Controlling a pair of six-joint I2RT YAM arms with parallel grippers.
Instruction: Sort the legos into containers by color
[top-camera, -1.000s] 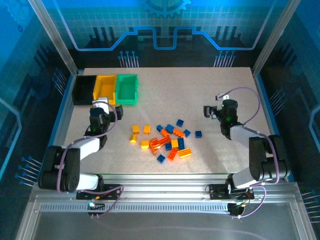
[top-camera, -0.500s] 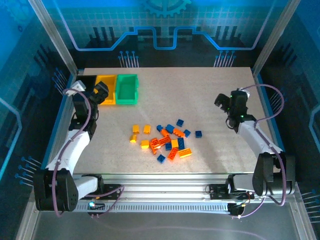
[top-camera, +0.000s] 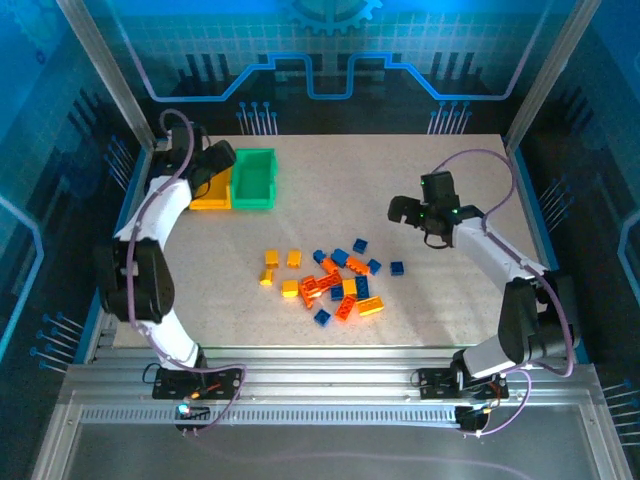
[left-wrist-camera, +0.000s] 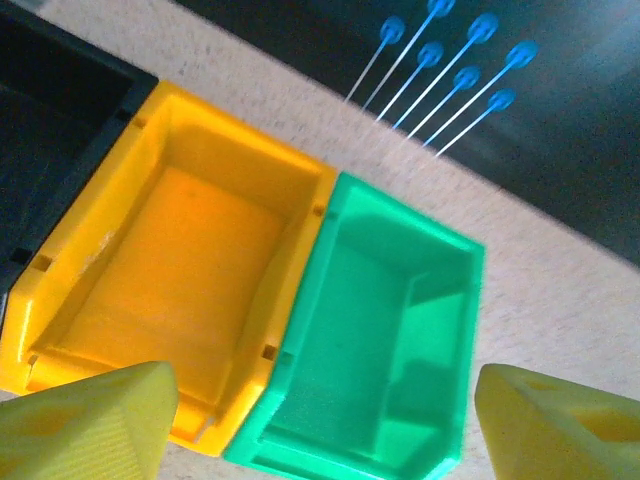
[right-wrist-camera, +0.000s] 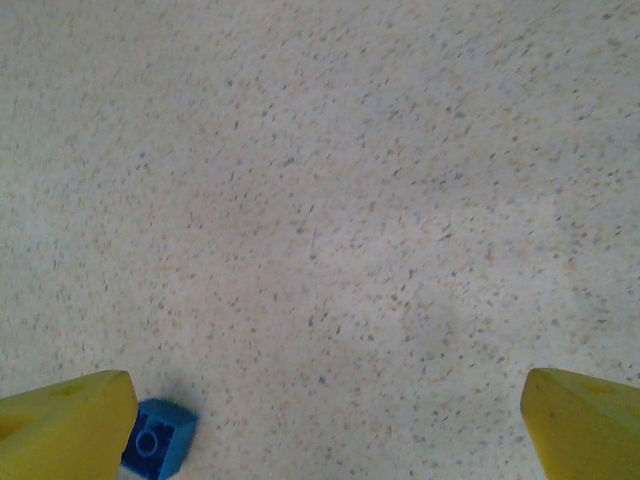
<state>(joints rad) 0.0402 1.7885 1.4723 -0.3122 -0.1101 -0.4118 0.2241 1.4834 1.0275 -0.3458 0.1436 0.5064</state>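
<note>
Plastic legos (top-camera: 335, 285), likely light, stiff and slick, lie scattered on the counter (top-camera: 440, 160) well apart from the green bin (top-camera: 253, 178); I'd pinch flat sides. My left hand (top-camera: 220, 160), beside that bin, and right hand (top-camera: 403, 208) gape empty.

Camera placement: one fixed overhead unit, two wrist-mounted units.

The overhead camera stands above and behind the arm bases, facing down and forward, far enough back to take in the whole table (top-camera: 450, 160). The left wrist camera looks steeply down at close range on the yellow bin (left-wrist-camera: 170, 270) and green bin (left-wrist-camera: 380, 330) by the far left corner, with the left gripper (left-wrist-camera: 320, 430) framing its lower edge; the overhead view covers the same bins. The right wrist camera faces bare surface right of centre, very near, with the right gripper (right-wrist-camera: 320, 430) at its lower edge and one blue brick (right-wrist-camera: 157, 450) lower left.
</note>
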